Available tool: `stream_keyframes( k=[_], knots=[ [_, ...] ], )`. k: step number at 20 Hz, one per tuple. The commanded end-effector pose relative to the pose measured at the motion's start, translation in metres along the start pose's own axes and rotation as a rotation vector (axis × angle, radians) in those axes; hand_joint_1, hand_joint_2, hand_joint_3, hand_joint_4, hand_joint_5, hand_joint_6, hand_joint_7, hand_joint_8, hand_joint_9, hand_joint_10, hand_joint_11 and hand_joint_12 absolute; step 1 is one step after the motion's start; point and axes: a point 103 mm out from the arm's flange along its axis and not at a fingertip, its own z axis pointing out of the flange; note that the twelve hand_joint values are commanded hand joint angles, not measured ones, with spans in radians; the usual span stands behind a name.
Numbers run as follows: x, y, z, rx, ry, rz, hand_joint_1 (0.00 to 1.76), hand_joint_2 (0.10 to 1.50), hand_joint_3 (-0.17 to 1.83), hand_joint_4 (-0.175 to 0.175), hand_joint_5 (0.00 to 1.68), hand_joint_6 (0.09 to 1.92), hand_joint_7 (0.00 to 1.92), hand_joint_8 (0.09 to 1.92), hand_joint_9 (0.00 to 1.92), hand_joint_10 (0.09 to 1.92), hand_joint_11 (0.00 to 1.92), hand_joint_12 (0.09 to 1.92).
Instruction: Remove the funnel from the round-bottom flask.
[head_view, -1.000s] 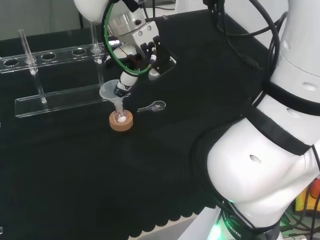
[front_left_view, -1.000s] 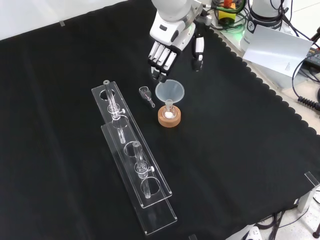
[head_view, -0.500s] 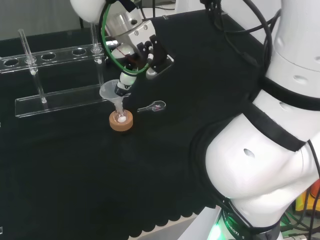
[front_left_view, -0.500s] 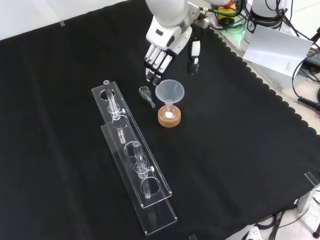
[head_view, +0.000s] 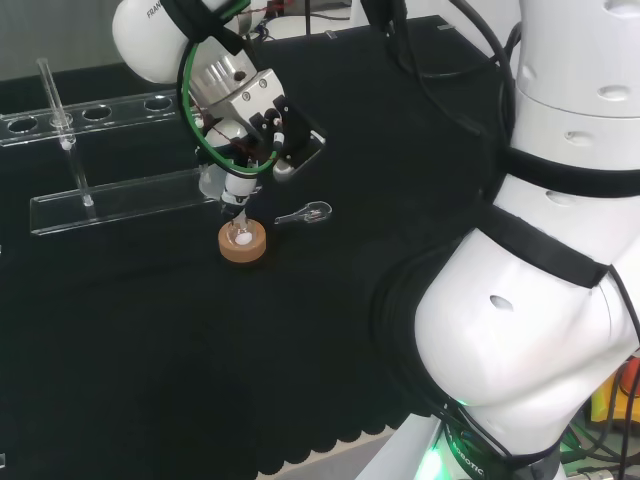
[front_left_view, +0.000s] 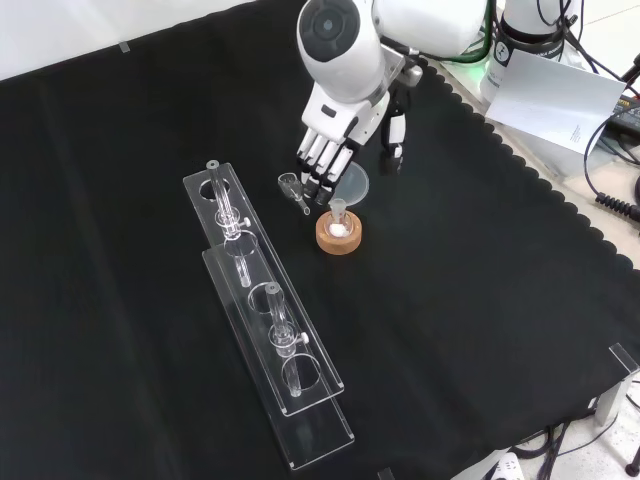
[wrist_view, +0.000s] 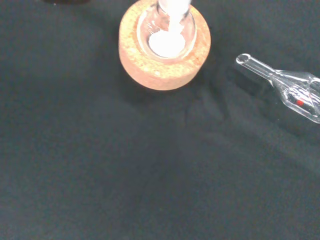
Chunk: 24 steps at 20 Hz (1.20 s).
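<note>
The funnel (front_left_view: 352, 184) is not out yet. It sits in the neck of the round-bottom flask (front_left_view: 338, 226), which rests in a cork ring (front_left_view: 338, 238) on the black surface (front_left_view: 480, 300); taking the cork ring as the landmark, the funnel stands directly above it. In the front view the hand (front_left_view: 340, 125) hangs just above and beyond the ring, its fingers (front_left_view: 322, 175) extended downward and covering the left part of the funnel's rim, with the thumb (front_left_view: 396, 135) apart on the other side of the cone. The fingers look fairly straight and spread, bracketing the cone without visibly pinching it; whether any of them touches the rim I cannot tell. So, as I judge it, the approach is made and everything else is left: closing on the cone, lifting it clear of the neck, and setting it aside.

The funnel's long axis runs about upright, wide mouth up, stem down into the flask; the flask holds a white substance at its bottom, plain in the wrist view. A small glass piece (front_left_view: 293, 190) lies on the surface just left of the ring in the front view, and the clear rack (front_left_view: 270, 330) lies farther left of the ring.
</note>
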Motion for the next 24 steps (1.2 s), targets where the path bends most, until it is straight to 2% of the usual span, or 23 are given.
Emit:
stream_keyframes(
  k=[1,12,17,22,24],
  knots=[
    [-0.004,0.007,-0.003,-0.016,-0.052,0.022,0.64,0.9,-0.17,-0.101,0.0,0.09,0.0,0.18,0.0,0.84,0.22,1.42],
    [-0.001,0.016,0.005,-0.005,-0.088,0.02,0.64,0.9,-0.17,-0.101,0.0,0.09,0.0,0.15,0.0,0.84,0.19,1.43],
    [-0.003,0.016,0.006,-0.008,-0.095,0.023,0.64,0.9,-0.17,-0.104,0.0,0.09,0.0,0.33,0.07,0.87,0.18,1.45],
    [-0.002,0.018,0.008,-0.019,-0.108,0.01,0.65,0.92,-0.17,-0.105,0.0,0.09,0.0,0.65,0.3,0.76,0.21,1.43],
    [-0.001,0.019,0.008,-0.017,-0.117,0.01,0.65,0.93,-0.17,-0.104,0.01,0.09,0.0,0.71,0.37,0.73,0.22,1.42]
  ],
)
